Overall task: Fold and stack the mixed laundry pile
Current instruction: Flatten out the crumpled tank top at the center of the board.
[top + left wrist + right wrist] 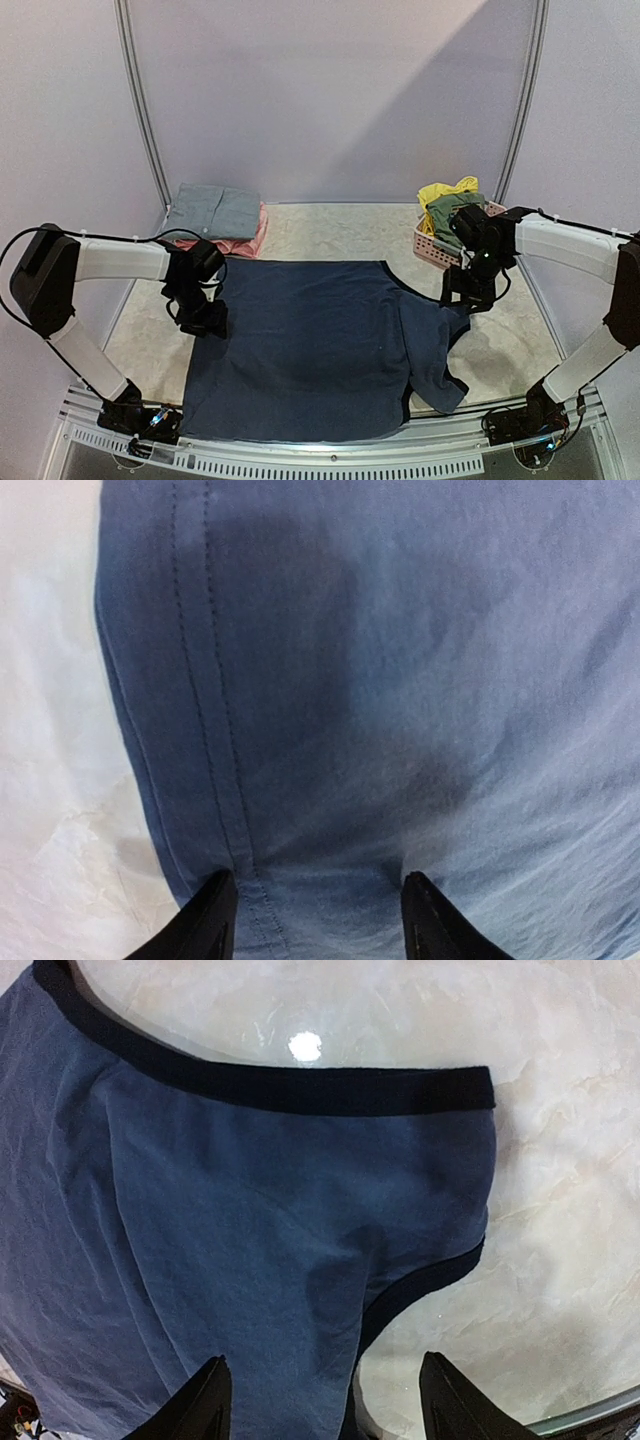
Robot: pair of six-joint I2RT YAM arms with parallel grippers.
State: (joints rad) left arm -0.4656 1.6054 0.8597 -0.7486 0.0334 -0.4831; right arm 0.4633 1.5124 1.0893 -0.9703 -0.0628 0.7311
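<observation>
A navy sleeveless top (pixel 310 345) lies spread flat on the marble table, no lettering showing. My left gripper (pixel 200 318) is open over its hemmed left edge (pixel 215 730), with the fingertips (pixel 212 905) down at the cloth. My right gripper (pixel 470 290) is open over the top's shoulder strap (pixel 300 1210), by the dark-bound armhole (pixel 420 1280). A folded grey shirt (pixel 213 210) lies on a folded pink piece (pixel 235 244) at the back left. A yellow piece (pixel 445 190) and a green garment (pixel 448 212) sit in the pink basket (pixel 432 247).
The pink basket stands at the back right, just behind my right arm. The folded stack lies at the back left near the wall. The table's front edge (pixel 300 445) runs under the top's near side.
</observation>
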